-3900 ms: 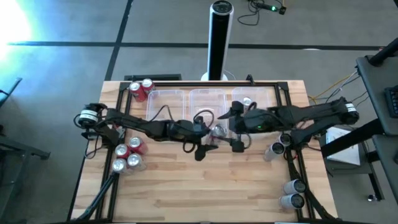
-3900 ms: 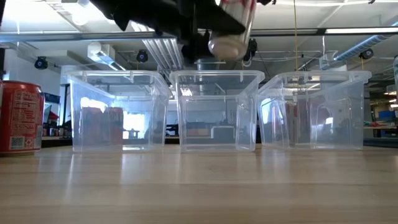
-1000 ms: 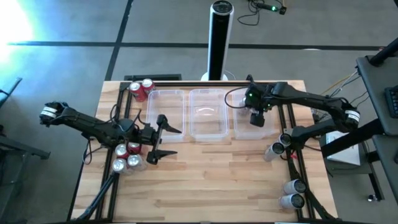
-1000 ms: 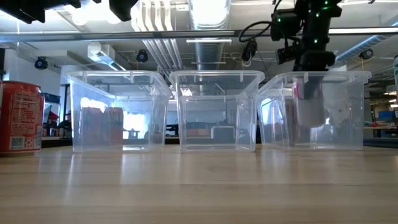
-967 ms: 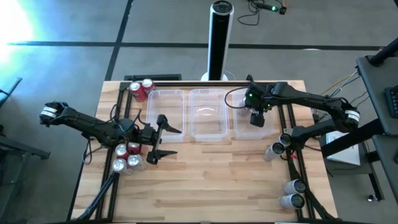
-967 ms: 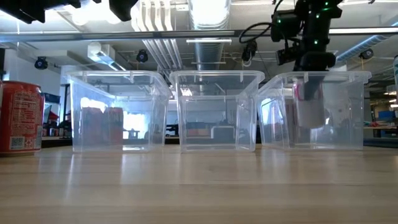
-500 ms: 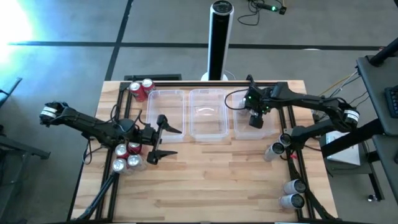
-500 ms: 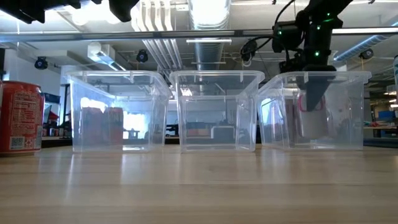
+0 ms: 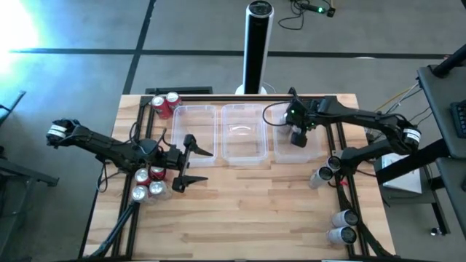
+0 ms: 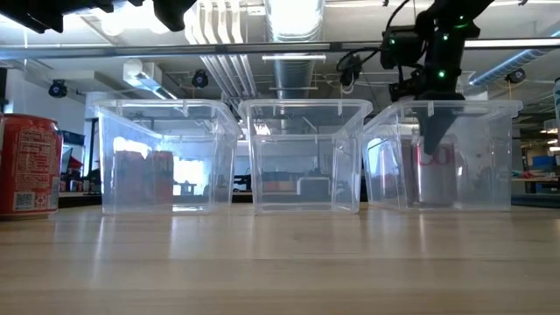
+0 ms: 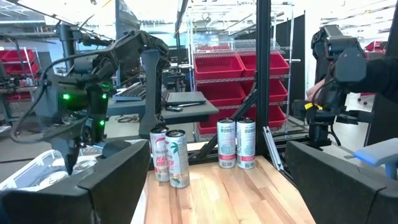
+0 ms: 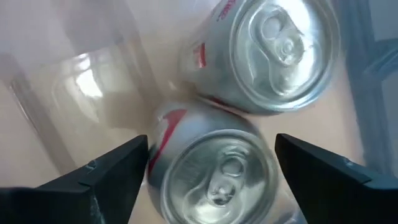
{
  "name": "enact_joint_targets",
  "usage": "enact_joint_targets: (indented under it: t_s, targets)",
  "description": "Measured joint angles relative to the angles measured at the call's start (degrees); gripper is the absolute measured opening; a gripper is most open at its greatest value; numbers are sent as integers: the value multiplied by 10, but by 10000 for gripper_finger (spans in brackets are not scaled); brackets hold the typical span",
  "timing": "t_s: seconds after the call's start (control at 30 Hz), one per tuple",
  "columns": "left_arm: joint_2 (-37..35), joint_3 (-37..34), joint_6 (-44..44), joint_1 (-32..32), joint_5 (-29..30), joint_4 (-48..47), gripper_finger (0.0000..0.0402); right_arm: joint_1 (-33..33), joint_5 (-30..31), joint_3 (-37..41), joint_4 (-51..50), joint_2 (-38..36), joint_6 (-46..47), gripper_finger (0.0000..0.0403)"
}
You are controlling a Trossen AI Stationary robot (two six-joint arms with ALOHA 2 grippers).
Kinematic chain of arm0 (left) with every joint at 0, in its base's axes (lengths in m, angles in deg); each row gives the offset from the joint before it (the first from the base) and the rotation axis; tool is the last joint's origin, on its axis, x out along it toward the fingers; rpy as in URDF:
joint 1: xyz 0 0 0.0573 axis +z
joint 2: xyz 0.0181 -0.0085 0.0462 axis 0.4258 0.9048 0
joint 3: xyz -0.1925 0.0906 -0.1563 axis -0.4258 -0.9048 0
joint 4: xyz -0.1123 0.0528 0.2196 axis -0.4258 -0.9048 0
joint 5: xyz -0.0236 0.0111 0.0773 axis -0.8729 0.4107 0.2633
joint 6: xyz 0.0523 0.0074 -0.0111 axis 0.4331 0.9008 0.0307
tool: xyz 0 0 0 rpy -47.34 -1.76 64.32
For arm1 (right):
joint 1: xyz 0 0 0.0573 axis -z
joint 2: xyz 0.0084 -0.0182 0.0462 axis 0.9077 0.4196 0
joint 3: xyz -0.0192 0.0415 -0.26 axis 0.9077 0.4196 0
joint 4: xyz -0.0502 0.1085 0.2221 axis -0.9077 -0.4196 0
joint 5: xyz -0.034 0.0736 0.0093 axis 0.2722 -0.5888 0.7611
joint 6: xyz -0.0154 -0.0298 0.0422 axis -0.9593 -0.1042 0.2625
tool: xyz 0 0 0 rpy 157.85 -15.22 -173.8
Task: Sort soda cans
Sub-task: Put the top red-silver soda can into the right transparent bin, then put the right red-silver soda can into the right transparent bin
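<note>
Currently I have the right gripper (image 12: 208,163) inside the right-hand clear tub (image 9: 280,145), upper right of the high view, jaws released astride a silver can (image 12: 214,171) set upright beside another silver can (image 12: 280,53). Left gripper (image 9: 191,164) waits spread mid-left.

Three clear tubs (image 9: 194,133) (image 9: 242,135) (image 9: 287,142) sit side by side along the table's (image 9: 247,218) far edge, a tall black tower (image 9: 256,47) stands on the floor just beyond it, and red bins (image 11: 225,74) fill shelving beyond.
</note>
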Motion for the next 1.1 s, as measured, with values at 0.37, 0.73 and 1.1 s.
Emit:
enact_joint_targets:
  t_s: [0.37,0.73,1.1]
  targets:
    - [0,0,0,0,0,1,358,-27,-1,-112,-64,-6,36,361]
    - [1,0,-6,0,0,2,358,-193,-1,-127,151,-38,105,361]
    - [-131,-2,-4,6,31,-164,358,-371,9,-80,407,-25,117,361]
